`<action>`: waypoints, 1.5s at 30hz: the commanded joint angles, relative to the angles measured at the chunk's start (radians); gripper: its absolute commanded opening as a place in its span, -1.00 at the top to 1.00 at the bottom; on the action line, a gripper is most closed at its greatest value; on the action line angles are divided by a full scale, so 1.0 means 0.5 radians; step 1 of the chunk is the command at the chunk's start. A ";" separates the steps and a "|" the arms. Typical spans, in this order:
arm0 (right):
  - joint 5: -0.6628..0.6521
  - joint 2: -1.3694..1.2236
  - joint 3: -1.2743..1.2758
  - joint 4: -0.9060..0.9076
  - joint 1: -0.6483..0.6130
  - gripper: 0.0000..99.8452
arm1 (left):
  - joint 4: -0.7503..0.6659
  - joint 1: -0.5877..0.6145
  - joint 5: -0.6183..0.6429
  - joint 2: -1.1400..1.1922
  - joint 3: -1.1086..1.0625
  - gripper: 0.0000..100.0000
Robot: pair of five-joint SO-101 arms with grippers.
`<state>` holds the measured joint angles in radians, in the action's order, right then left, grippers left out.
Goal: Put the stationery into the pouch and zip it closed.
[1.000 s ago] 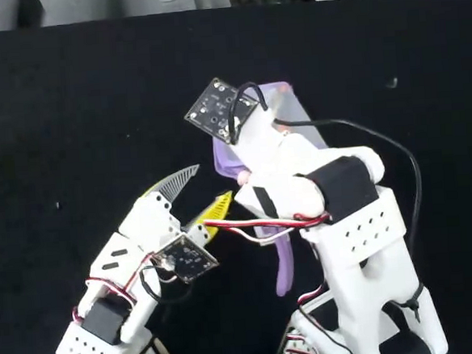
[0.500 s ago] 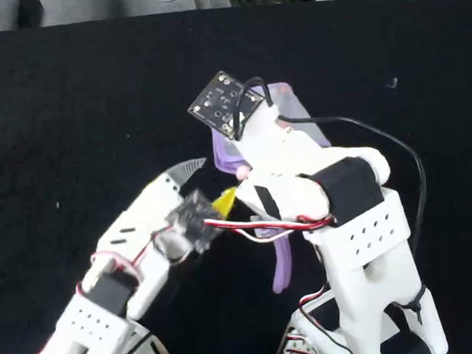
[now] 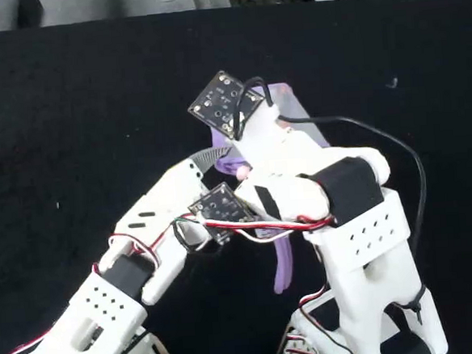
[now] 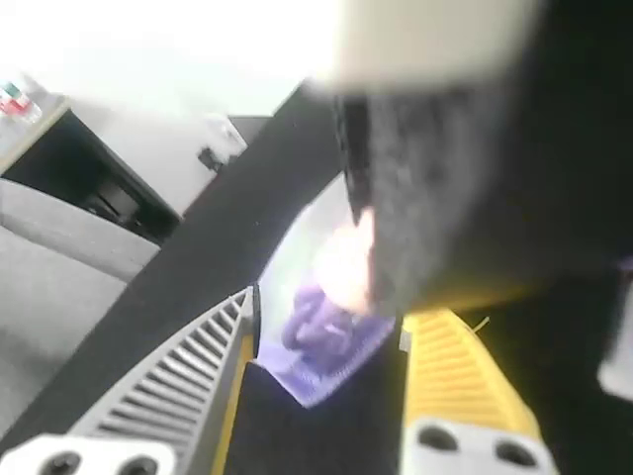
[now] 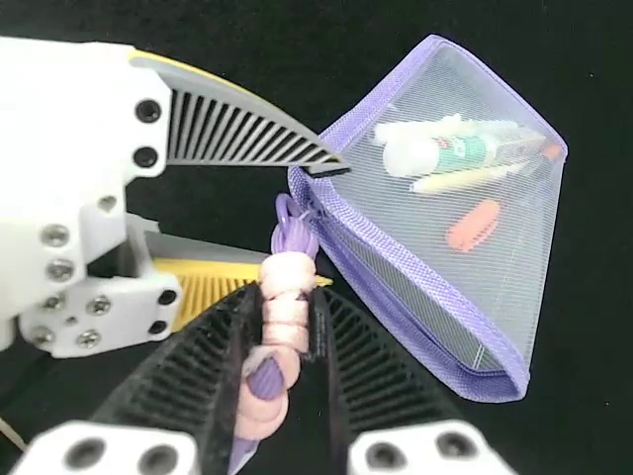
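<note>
Left gripper is spread wide, grey and yellow fingers either side of one corner of the pouch, not yet nipping it. Right gripper is pressed tight on the beaded pull cord at that same corner. The pouch sits over the black table w/ the stationery already inside. Mesh looks light & floppy, so it'd prob. bunch if tugged. Best hold is the stiffer purple binding by the zip end, opp. the pull.
</note>
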<state>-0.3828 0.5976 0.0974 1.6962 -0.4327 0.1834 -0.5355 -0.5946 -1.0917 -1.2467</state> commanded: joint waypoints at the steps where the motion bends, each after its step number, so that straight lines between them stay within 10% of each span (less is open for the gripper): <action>1: 0.009 0.075 -0.109 0.009 -0.034 0.98 | -0.157 -0.023 -0.025 0.175 0.054 0.63; 33: 0.006 0.075 -0.103 -0.003 0.264 0.98 | -0.298 0.121 -0.025 0.549 0.054 0.94; 45: -0.104 0.063 -0.103 -0.074 0.872 0.98 | -0.307 0.186 -0.025 0.546 -0.005 0.94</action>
<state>-0.4135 0.6068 0.0959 1.6855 -0.0721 0.0407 -0.4634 -0.6038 -0.8078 -1.2605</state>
